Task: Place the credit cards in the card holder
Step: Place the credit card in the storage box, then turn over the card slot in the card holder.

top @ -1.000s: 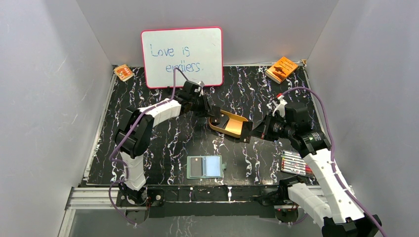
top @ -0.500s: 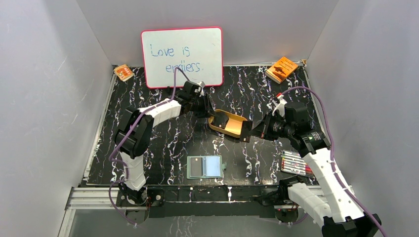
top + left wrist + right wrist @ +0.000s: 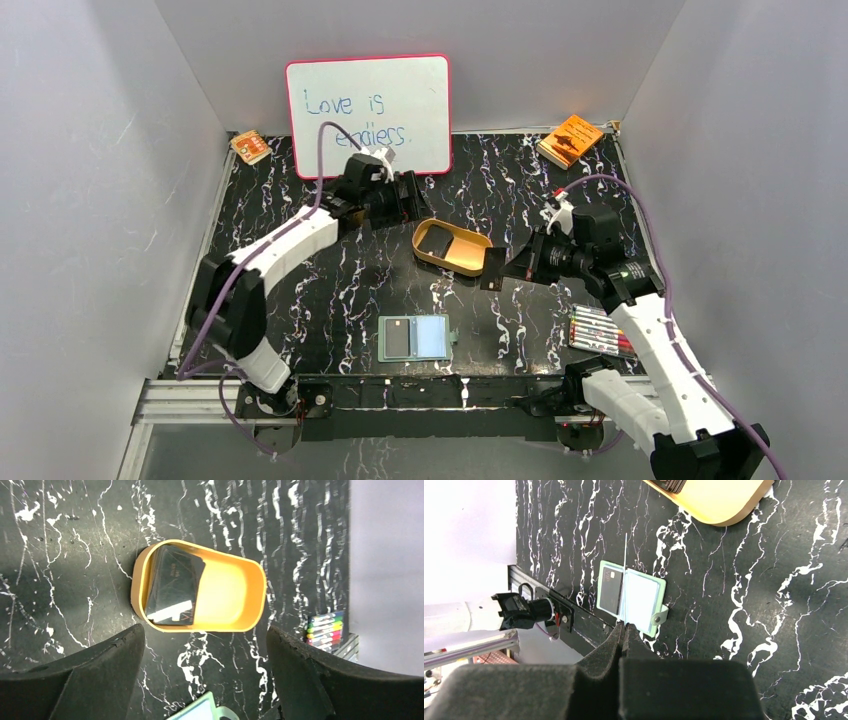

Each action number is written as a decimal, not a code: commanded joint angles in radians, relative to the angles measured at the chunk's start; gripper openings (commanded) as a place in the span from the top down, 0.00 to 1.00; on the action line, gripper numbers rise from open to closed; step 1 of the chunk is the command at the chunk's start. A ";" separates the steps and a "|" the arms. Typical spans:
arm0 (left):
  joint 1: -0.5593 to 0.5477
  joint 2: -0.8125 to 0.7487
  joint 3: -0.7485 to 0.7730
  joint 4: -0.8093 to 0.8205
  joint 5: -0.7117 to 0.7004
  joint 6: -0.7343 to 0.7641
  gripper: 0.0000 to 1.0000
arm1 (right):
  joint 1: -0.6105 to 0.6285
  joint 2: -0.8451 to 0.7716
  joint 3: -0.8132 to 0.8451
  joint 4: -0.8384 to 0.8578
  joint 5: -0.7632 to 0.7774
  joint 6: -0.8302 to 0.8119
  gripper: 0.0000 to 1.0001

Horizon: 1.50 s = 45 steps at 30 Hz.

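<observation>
Between the tips of my right pincer a credit card is clamped edge-on, with the open card holder right behind it in my right wrist view. The open card holder lies flat beyond the card, near the tabletop's front edge. My left pincer hangs spread wide, holding nothing, over the tan tray, where another credit card sits at one end.

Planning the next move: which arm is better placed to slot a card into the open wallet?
Right. The right pincer is shut on a card, seen edge-on, with the open wallet straight ahead in its wrist view. The left pincer is open and empty above the tray.
</observation>
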 commanded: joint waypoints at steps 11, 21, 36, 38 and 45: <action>-0.001 -0.578 -0.448 -0.066 -0.053 -0.105 0.08 | 0.137 0.022 -0.116 0.130 -0.098 0.041 1.00; -0.205 -0.808 -0.612 -0.120 -0.016 -0.189 0.13 | 0.460 0.083 -0.210 0.237 0.137 0.181 1.00; -0.505 -0.343 -0.353 -0.183 -0.325 -0.192 0.35 | 0.467 0.039 -0.357 0.349 0.003 0.258 1.00; -0.505 -0.321 -0.340 -0.206 -0.350 -0.200 0.37 | 0.468 0.066 -0.359 0.366 -0.023 0.256 1.00; -0.505 -0.301 -0.321 -0.290 -0.419 -0.218 0.35 | 0.468 0.140 -0.377 0.381 -0.013 0.273 1.00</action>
